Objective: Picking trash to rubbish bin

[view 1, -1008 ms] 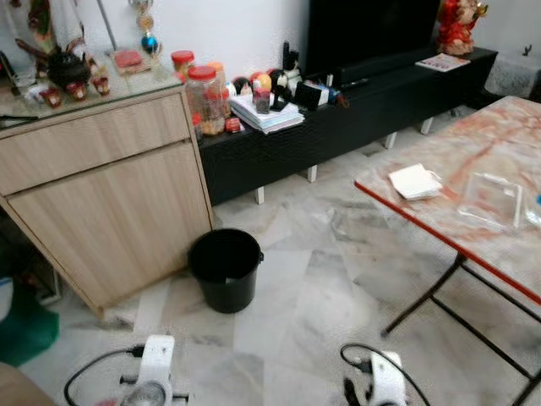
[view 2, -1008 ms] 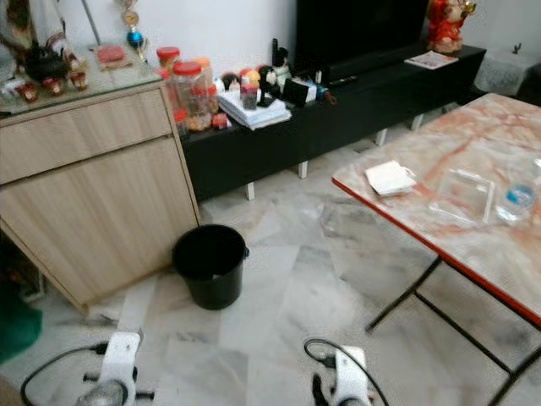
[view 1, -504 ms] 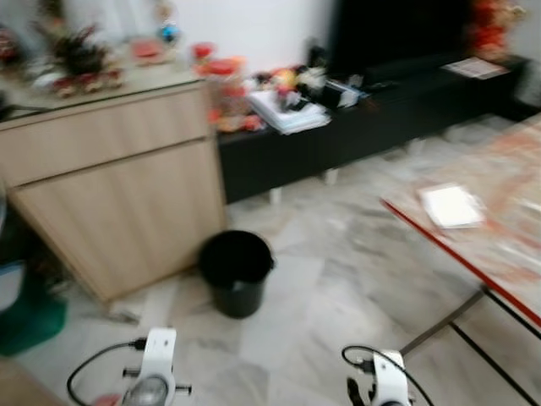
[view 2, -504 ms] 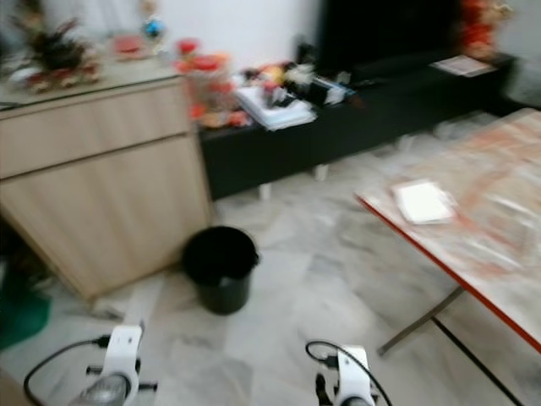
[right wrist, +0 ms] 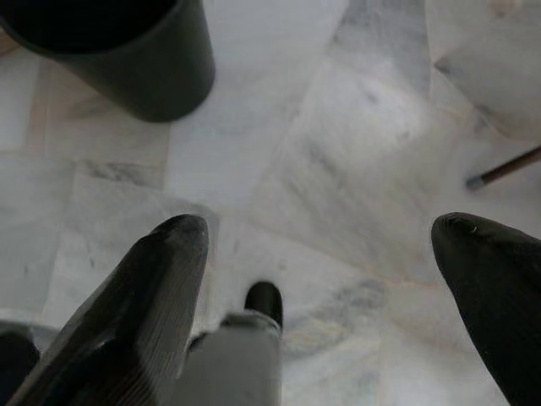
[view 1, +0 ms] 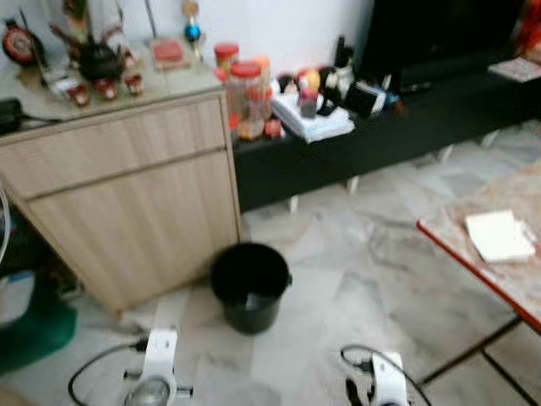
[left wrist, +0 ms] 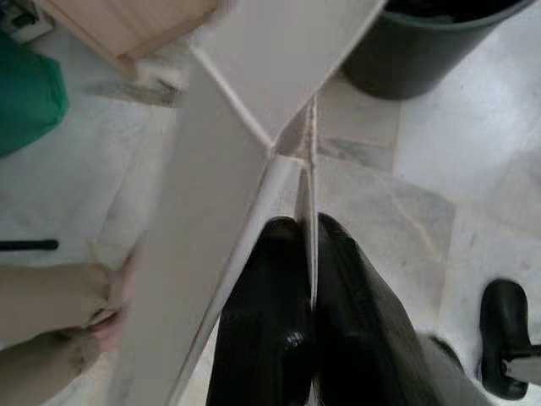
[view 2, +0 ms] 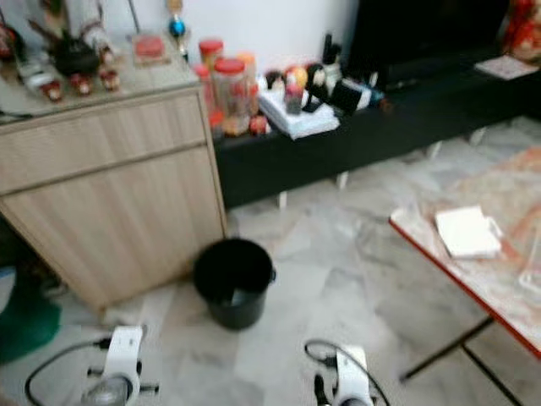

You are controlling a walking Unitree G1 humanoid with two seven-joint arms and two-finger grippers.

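The left end effector (left wrist: pixel 306 245) is clenched on a thin, pale sheet of trash (left wrist: pixel 254 93), its two black fingers pressed flat together over one folded edge. The sheet fans out beyond the fingertips in creased panels; it looks like stiff paper or thin card, though the blur makes the material hard to call. It should be very light and a little springy, likely to flap while the robot walks and to slip if the pinch loosens, so the hold near the crease, where the layers double up, seems the soundest place. A person's feet show just beside the sheet's lower edge.

The right end effector (right wrist: pixel 338 271) is released, its fingers spread wide over bare marble floor (view 1: pixel 338 288), grasping nothing.

The black rubbish bin (view 1: pixel 250 286) stands on the floor ahead, just beside the near corner of a wooden cabinet (view 1: pixel 127 194), slightly left of centre. Its mouth is open and faces up, so a light sheet ought to drop in once carried over the rim, though a broad panel could catch on the edge.

To the right, on a marble-patterned worktop (view 1: pixel 516 288) with a red rim, lies a white napkin-like pad (view 1: pixel 499 235), soft and light, probably more trash; it would best be pinched at an edge.
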